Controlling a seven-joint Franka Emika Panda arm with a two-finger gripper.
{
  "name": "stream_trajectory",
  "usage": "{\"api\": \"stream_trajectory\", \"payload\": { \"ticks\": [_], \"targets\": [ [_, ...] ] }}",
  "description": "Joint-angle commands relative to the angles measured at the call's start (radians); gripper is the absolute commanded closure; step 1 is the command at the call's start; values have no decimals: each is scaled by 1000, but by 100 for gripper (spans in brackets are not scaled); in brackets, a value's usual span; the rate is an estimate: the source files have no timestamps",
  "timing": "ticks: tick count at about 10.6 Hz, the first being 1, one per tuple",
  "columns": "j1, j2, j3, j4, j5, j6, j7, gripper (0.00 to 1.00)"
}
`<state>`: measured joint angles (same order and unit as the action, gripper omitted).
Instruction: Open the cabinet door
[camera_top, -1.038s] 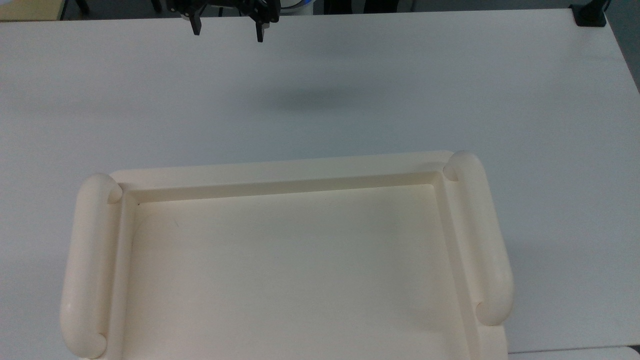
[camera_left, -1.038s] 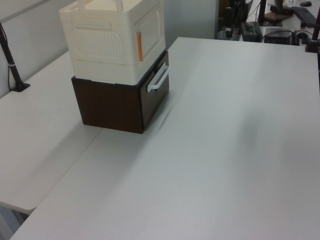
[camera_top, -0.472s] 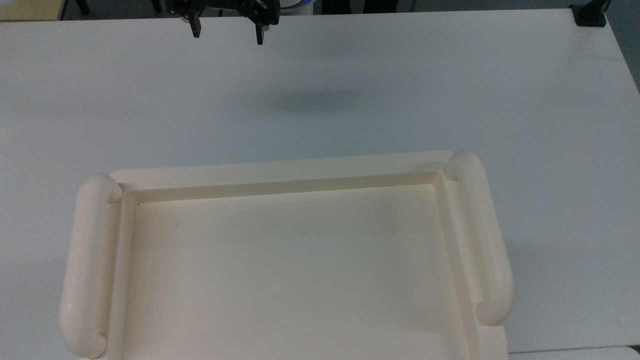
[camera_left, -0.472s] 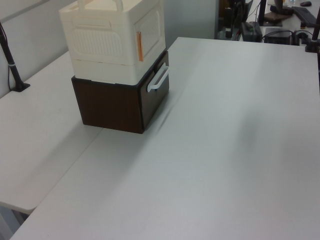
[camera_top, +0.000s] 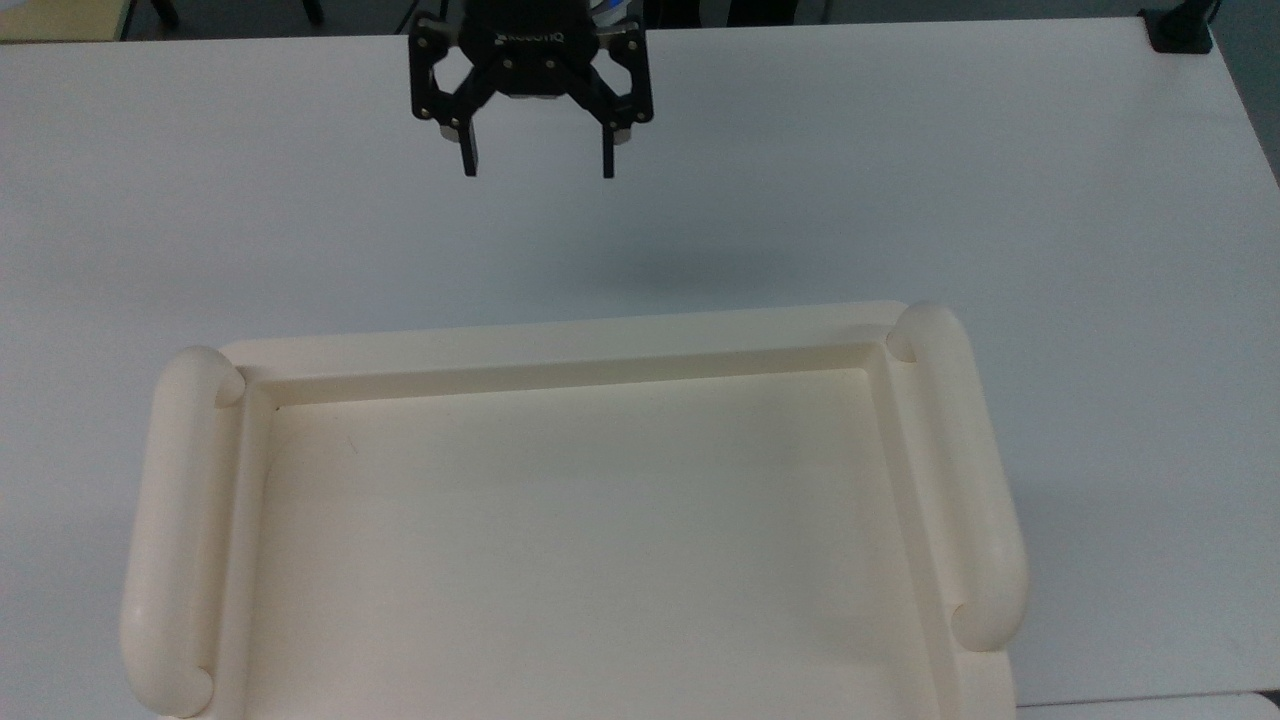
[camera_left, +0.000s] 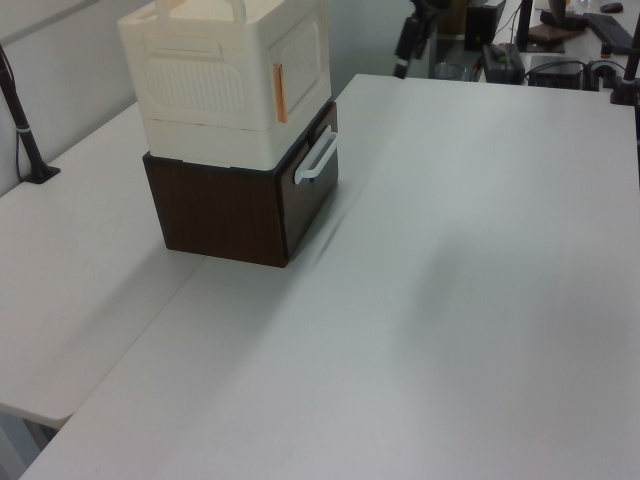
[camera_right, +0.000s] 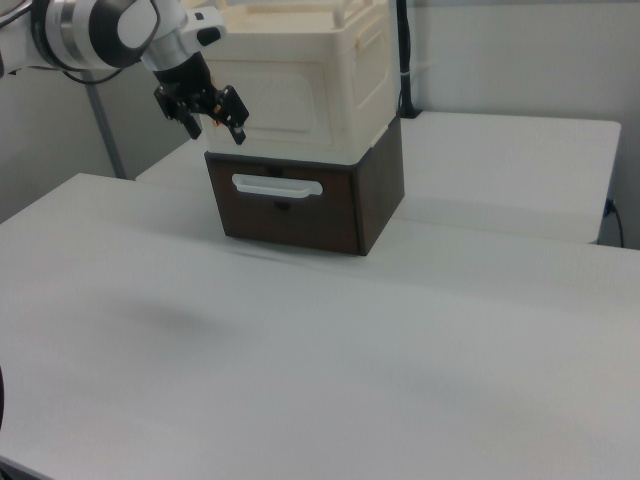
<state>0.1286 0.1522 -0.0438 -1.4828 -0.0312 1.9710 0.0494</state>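
The gripper (camera_top: 535, 165) hangs above the white table (camera_top: 900, 180) with its two fingers spread well apart and nothing between them, pointing toward the cream cabinet (camera_left: 225, 85), which sits on a dark brown drawer unit (camera_left: 240, 210) with a white handle (camera_right: 277, 185). The cabinet door (camera_left: 300, 55) is the cream panel on the face that looks toward the arm, shut flat against the cabinet, with its small copper-coloured tab (camera_left: 280, 92) at the free edge, at the left view's left side of the panel. To do this reach well, I would bring the gripper down to the height of that tab and line the open fingers up on either side of it, rather than heading for the middle of the panel, where there looks to be nothing to hold. The pull should then follow an arc about the hinge edge (presumably the side opposite the tab); a straight tug might drag the light cabinet off the drawer unit. In the right view the gripper (camera_right: 205, 108) is in front of the door's upper corner, apparently not touching it. Compared with a second ago, the gripper has come much further into the top view, from the far edge of the table toward the cabinet, its fingers as wide as before; the cabinet and door have not moved.
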Motion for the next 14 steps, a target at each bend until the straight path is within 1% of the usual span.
{"api": "stream_trajectory", "payload": {
  "ticks": [1, 3, 5, 7, 8, 9, 10, 11, 13, 14],
  "targets": [
    [60, 55, -13, 6, 1, 301, 9, 0],
    [63, 98, -10, 12, -3, 422, 9, 0],
    [101, 128, -8, 21, -7, 495, 12, 0],
    [106, 153, -5, 32, -7, 592, 12, 0],
    [112, 158, -5, 32, -9, 615, 12, 0],
    [135, 176, -10, 33, -36, 646, 12, 2],
    [134, 187, -10, 35, -85, 698, 12, 3],
    [137, 188, -10, 35, -116, 724, 12, 4],
    [147, 190, -10, 35, -121, 729, 13, 10],
    [148, 193, -10, 36, -122, 729, 13, 16]
  ]
}}
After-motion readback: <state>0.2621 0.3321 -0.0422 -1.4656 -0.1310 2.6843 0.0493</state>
